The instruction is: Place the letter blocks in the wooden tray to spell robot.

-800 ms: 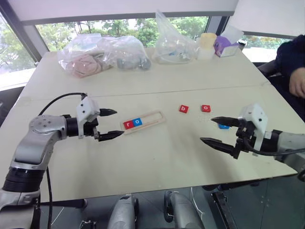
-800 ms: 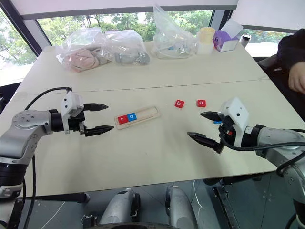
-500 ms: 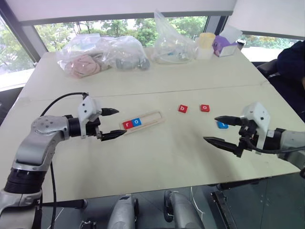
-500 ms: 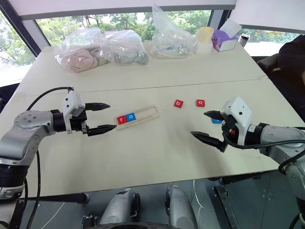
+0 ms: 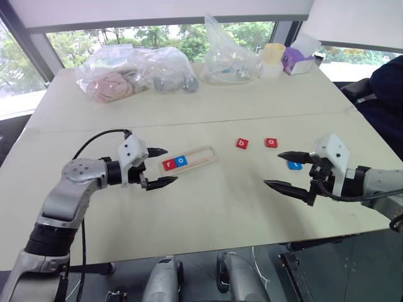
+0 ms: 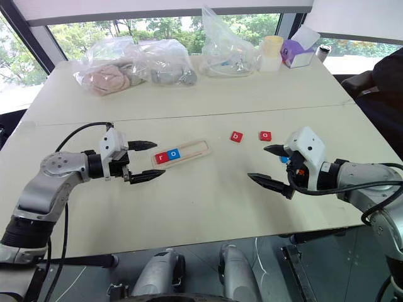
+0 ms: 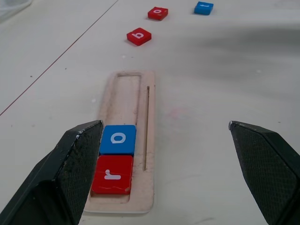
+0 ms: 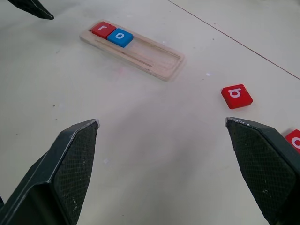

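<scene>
The wooden tray [image 5: 204, 154] lies left of the table's middle, with a red "r" block [image 5: 169, 164] and a blue "o" block [image 5: 181, 161] at its left end. A red "b" block [image 5: 242, 144] and a red "o" block [image 5: 271, 143] lie loose to its right. A blue block [image 5: 294, 165] sits farther right, partly behind my right gripper [image 5: 272, 168], which hovers open and empty. My left gripper [image 5: 171, 165] is open at the tray's left end, its fingers [image 7: 79, 154] straddling the filled end without touching.
Clear plastic bags [image 5: 132, 72] with soft items, a pale cup [image 5: 274, 60] and a purple box [image 5: 296, 60] line the far side of the table. A person in dark clothing [image 5: 387, 88] sits at the right edge.
My left gripper has moved right, up to the tray's left end. The right gripper has stayed near the blue block. The person's hand has left the view.
</scene>
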